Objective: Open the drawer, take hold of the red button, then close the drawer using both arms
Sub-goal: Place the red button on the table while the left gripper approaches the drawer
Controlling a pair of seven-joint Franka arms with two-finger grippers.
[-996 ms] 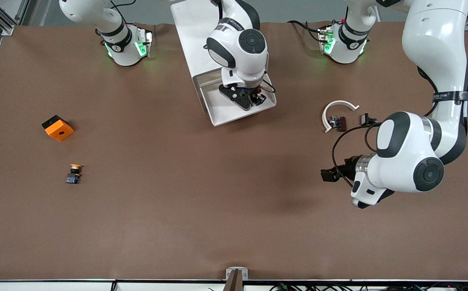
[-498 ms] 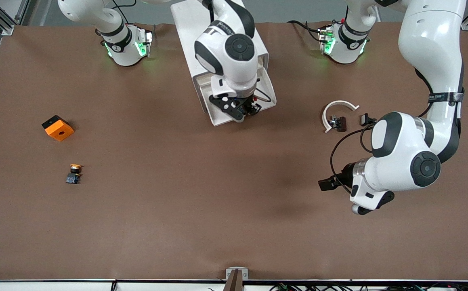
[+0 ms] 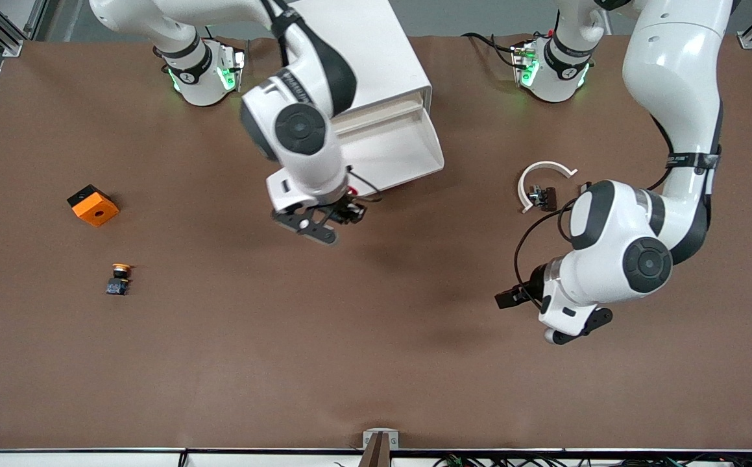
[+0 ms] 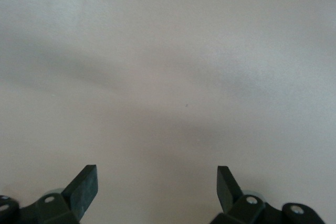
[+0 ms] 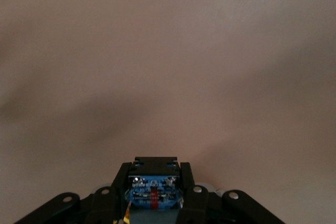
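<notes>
The right gripper, clamped on the button, hangs over mid-table, just off the open drawer near the table's robot-side edge. The button appears light, rigid and small: grip its body. The left gripper drifts, fingers spread.

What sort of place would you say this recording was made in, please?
Probably a robotics lab bench: two white robot arms bolted along a brown-covered table, a white cabinet with its top drawer open, and small parts such as an orange block.
</notes>
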